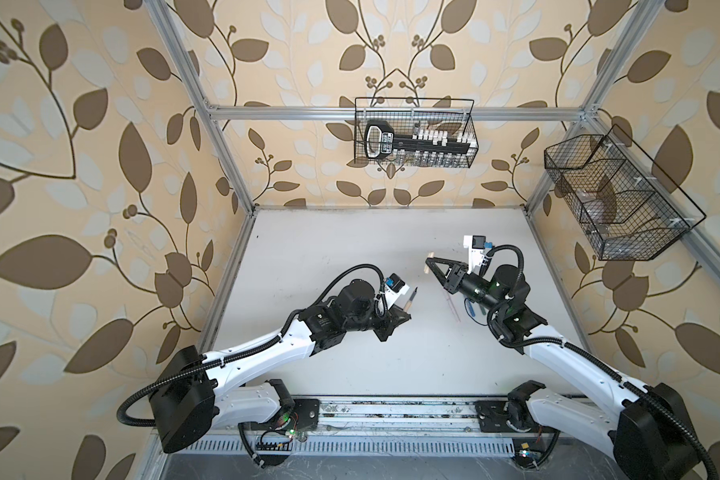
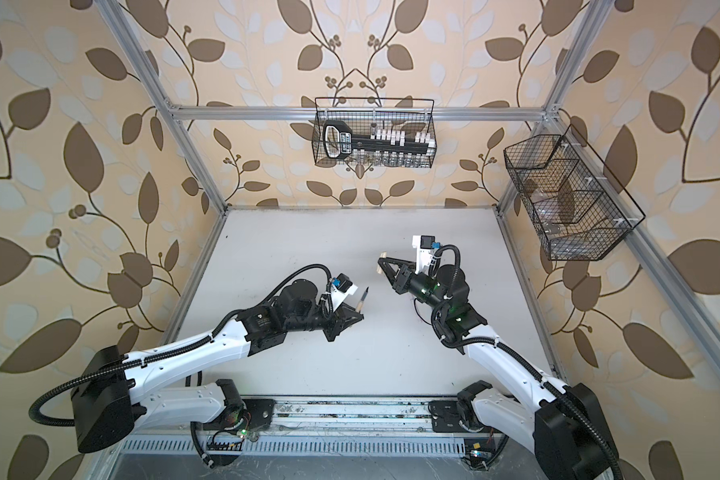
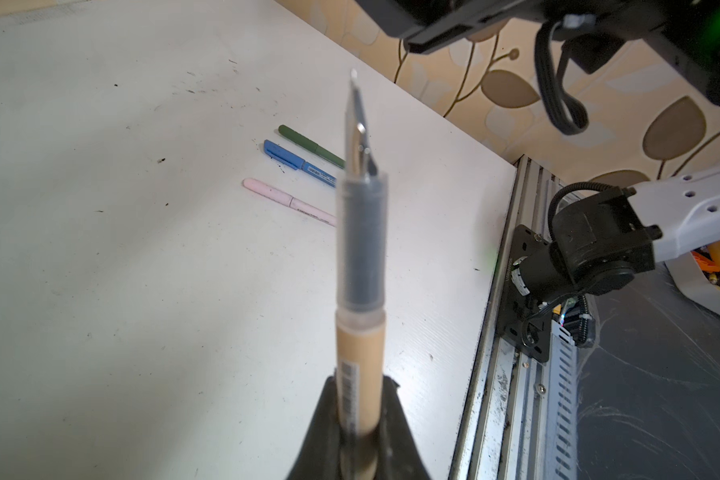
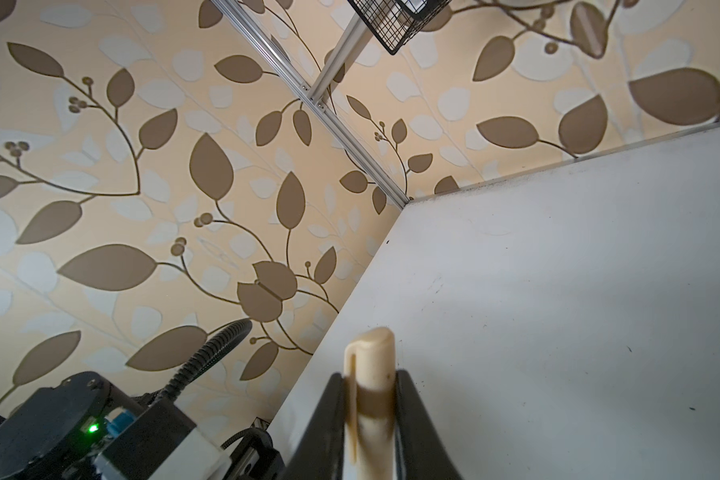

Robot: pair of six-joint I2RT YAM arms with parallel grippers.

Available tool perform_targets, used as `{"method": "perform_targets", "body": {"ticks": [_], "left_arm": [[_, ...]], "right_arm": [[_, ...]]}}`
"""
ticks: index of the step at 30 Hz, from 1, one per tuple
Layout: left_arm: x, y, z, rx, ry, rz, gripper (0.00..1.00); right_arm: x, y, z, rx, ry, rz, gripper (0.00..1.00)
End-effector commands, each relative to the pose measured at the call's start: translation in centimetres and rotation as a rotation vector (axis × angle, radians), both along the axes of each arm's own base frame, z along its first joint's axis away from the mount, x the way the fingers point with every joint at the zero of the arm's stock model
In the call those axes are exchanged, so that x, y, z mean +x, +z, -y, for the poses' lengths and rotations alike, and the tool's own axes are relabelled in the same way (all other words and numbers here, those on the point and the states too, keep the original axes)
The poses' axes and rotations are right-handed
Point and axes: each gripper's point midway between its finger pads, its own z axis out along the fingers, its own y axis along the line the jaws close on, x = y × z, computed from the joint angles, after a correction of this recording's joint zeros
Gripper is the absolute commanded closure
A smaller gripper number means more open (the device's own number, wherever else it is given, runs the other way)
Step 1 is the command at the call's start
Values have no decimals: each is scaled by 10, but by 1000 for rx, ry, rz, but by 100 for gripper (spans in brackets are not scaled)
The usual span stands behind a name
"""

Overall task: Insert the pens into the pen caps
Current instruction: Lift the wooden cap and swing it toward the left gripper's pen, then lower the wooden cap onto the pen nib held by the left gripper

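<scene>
Over the white table (image 1: 350,249), the left gripper (image 3: 360,384) clamps the tan pen (image 3: 360,345) nib-outward, while the right gripper (image 4: 370,382) pinches the tan cap (image 4: 371,349), presumably readying them to mate.

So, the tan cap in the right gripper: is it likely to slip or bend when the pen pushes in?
Probably stiff: the tan cap looks undeformed in the right gripper. It might slip, since it looks smooth and is pinched only on its curved sides.

tan pen (image 3: 360,274) nib: blurred | tan cap (image 4: 373,399) base: cut off
</scene>
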Motion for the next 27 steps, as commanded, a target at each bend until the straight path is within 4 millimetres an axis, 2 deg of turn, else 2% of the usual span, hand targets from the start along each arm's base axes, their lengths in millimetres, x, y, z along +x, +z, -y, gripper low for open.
{"method": "perform_targets", "body": {"ticks": [1,9,19,27], "left_arm": [[-2,26,10,-52,-45,57,100],[0,28,8,-58,-22,70,100],[1,30,6,-73,-2,76,100],[-2,36,9,-94,-23,66,100]], "right_arm": [[-2,7,-3,37,-5,18,78],[-7,9,-18,60,38,20,78],[-22,13,-11,78,18,35,78],[-28,15,-16,83,28,52,78]]}}
